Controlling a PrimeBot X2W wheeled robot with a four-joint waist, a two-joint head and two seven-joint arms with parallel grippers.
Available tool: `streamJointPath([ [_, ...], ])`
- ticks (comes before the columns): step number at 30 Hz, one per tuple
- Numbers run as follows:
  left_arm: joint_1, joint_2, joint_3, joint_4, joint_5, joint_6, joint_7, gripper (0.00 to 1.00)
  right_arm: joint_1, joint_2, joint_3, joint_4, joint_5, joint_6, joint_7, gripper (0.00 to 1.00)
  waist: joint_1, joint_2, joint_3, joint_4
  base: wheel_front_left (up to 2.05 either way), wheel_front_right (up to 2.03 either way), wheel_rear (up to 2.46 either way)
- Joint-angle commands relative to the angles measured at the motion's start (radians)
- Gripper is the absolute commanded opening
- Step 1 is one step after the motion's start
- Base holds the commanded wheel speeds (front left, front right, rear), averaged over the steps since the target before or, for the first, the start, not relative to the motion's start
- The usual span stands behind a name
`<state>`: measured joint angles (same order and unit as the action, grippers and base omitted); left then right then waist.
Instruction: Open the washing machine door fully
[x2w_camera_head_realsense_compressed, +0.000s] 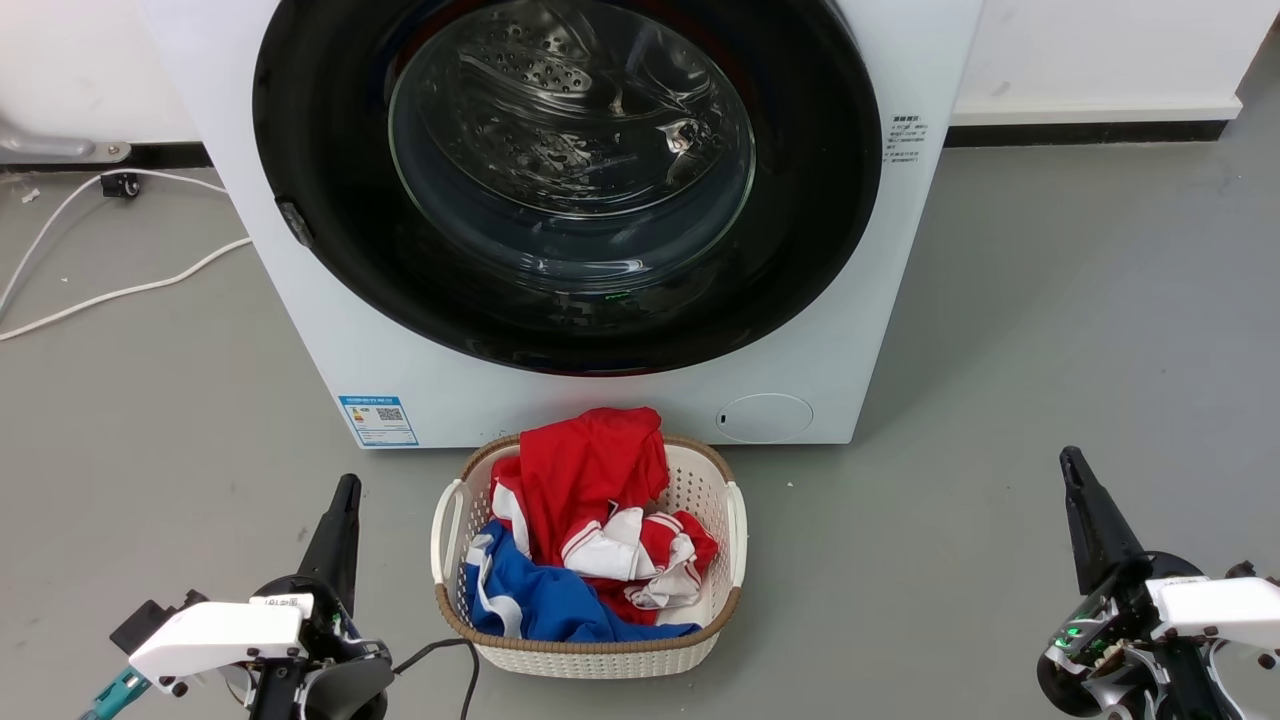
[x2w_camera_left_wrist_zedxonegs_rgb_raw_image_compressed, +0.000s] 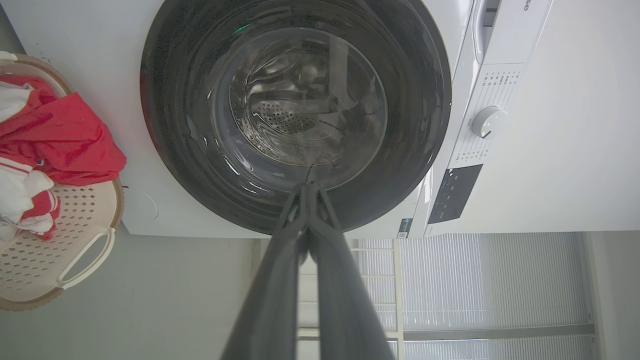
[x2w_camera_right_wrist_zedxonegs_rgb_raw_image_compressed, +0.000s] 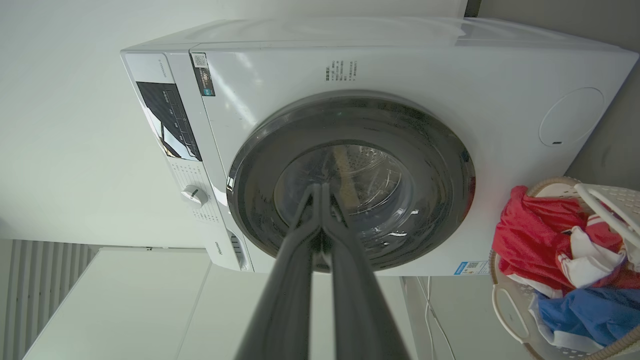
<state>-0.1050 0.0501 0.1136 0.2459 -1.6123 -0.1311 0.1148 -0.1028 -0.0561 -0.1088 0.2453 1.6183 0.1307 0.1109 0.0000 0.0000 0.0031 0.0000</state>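
The white washing machine (x2w_camera_head_realsense_compressed: 600, 400) stands straight ahead, and its round washing machine door (x2w_camera_head_realsense_compressed: 330, 150), glossy black rim around a clear glass bowl, lies flush against the front. That door (x2w_camera_left_wrist_zedxonegs_rgb_raw_image_compressed: 170, 115) also faces the left wrist view, and the door (x2w_camera_right_wrist_zedxonegs_rgb_raw_image_compressed: 440, 200) shows in the right wrist view too. My left gripper (x2w_camera_head_realsense_compressed: 345, 486) rests low at the left, shut and empty, well short of the machine. My right gripper (x2w_camera_head_realsense_compressed: 1072, 460) sits low at the right, shut as well. Each wrist view shows its fingertips pressed together, the left gripper (x2w_camera_left_wrist_zedxonegs_rgb_raw_image_compressed: 306, 186) and the right gripper (x2w_camera_right_wrist_zedxonegs_rgb_raw_image_compressed: 322, 186).
A white laundry basket (x2w_camera_head_realsense_compressed: 735, 530) holding red, white and blue clothes stands on the floor just in front of the machine, between my arms. White cables (x2w_camera_head_realsense_compressed: 110, 290) trail over the grey floor at the left. The machine's dial (x2w_camera_left_wrist_zedxonegs_rgb_raw_image_compressed: 487, 121) and control panel sit on its top front.
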Motion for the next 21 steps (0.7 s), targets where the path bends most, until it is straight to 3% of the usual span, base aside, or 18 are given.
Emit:
streamJointPath([
  [1,-0.008,-0.001,0.002,0.000,-0.001,-0.002,0.002,0.00,-0.012,0.004,-0.002,0.002,-0.004,0.000,0.003,0.00,0.0000,0.0000,0.000,0.000,0.00,0.00,0.00],
  [20,-0.008,-0.001,0.002,0.000,-0.001,-0.002,0.002,0.00,-0.012,0.005,-0.003,0.002,-0.006,0.000,0.003,0.00,0.0000,0.0000,0.000,0.000,0.00,0.00,0.00],
  [21,0.002,0.000,0.000,0.004,0.000,0.000,0.000,1.00,0.002,0.001,-0.001,0.004,0.000,0.000,0.001,1.00,0.0000,0.0000,0.000,0.000,0.00,0.00,0.00],
])
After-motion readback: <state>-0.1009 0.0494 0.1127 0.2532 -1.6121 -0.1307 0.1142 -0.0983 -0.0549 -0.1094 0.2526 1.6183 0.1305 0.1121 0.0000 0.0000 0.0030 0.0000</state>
